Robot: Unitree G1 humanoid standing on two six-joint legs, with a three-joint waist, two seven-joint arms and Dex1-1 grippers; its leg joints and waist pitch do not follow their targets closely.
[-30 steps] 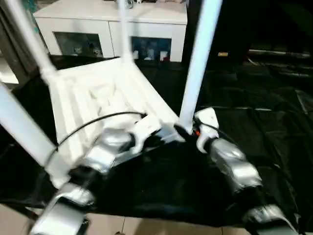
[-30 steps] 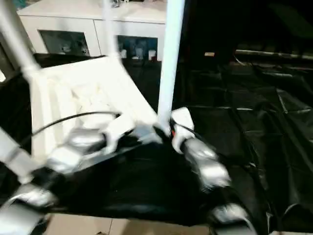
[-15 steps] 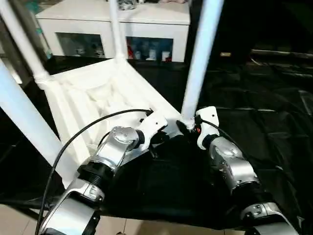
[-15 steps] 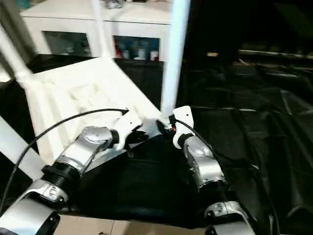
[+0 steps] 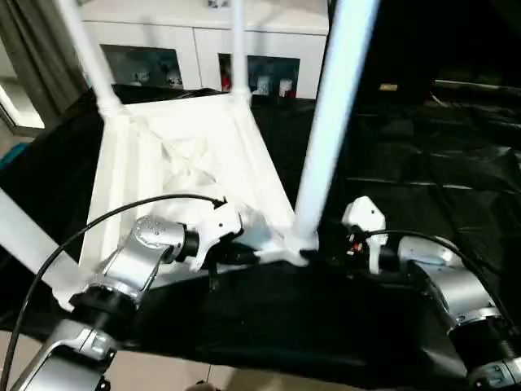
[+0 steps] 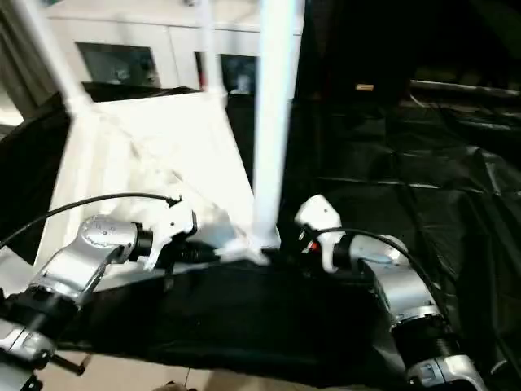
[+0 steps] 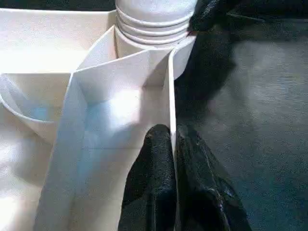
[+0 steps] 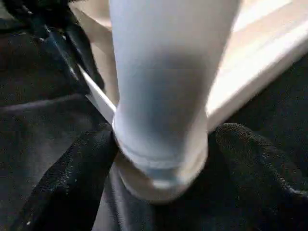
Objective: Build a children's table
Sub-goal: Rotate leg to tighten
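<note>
Black sheeting (image 5: 423,155) covers the whole work surface, creased and glossy, with folds running out toward 3 o'clock. White cabinet (image 5: 203,37) stands at 12 o'clock behind it, two glass doors (image 5: 138,65), small items on the shelves inside, too small to identify. Grey curtain (image 5: 32,57) hangs at 10 o'clock. Pale tiled floor (image 5: 163,376) shows at 6 o'clock along the sheeting's near edge.

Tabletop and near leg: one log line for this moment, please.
left gripper: shut on tabletop rim | right gripper: around near leg base, at socket | legs upright
</note>
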